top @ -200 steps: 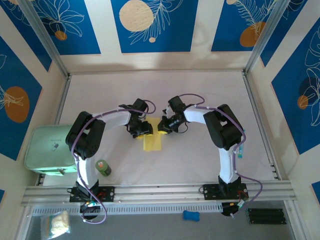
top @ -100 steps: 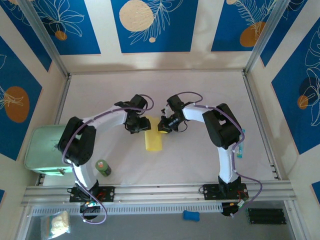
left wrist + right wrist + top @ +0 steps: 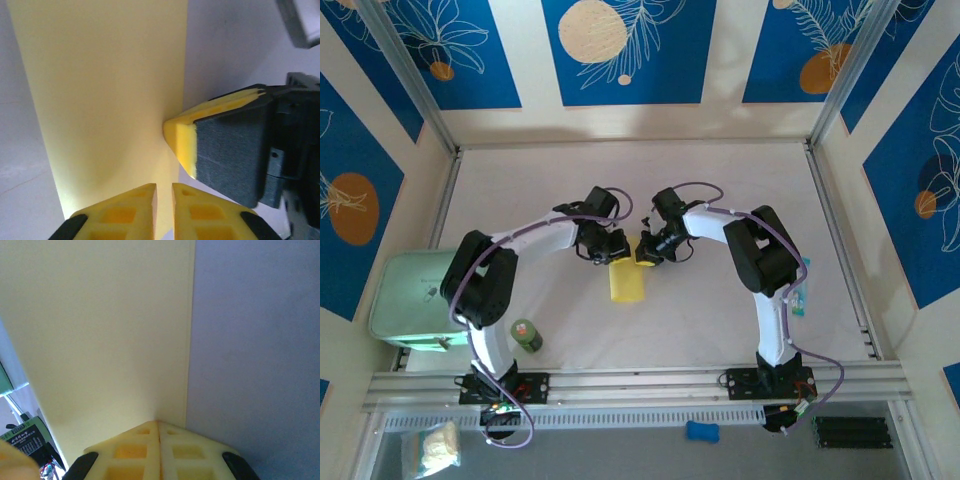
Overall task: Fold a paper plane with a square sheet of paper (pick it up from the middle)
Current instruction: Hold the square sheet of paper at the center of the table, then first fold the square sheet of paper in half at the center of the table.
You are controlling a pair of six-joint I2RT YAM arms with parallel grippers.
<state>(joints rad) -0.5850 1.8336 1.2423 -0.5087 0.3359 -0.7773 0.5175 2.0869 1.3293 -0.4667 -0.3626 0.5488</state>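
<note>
The sheet of paper (image 3: 627, 283) lies near the middle of the white bench (image 3: 720, 180). It is pale yellow and plain. It is folded into a small rectangle that runs up and down the top picture. The two arms reach in from the left and the right, and their hands meet at the top end of the paper.

The left hand (image 3: 611, 253) is at the top left corner of the paper. In its own camera the two yellow fingers (image 3: 130, 210) sit at the bottom of the picture. They are almost shut, with just a thin slit between them. The paper (image 3: 105, 90) runs down into that slit, but this hand is closing empty above the paper. A yellow and dark fingertip (image 3: 182, 140) of the other hand pokes in from the right and touches the paper's edge.

The right hand (image 3: 643, 253) is at the top right corner of the paper. In its own camera the two fingers (image 3: 135, 450) are pressed tight together at the bottom of the picture. The paper (image 3: 100, 330) comes right down to their tips, so this hand is shut on the paper's end. The bare bench (image 3: 250, 340) fills the right side of that picture.

A pale green box (image 3: 415, 295) sits at the left edge of the bench. A small green bottle (image 3: 525, 335) stands next to the left arm, well away from the paper.
</note>
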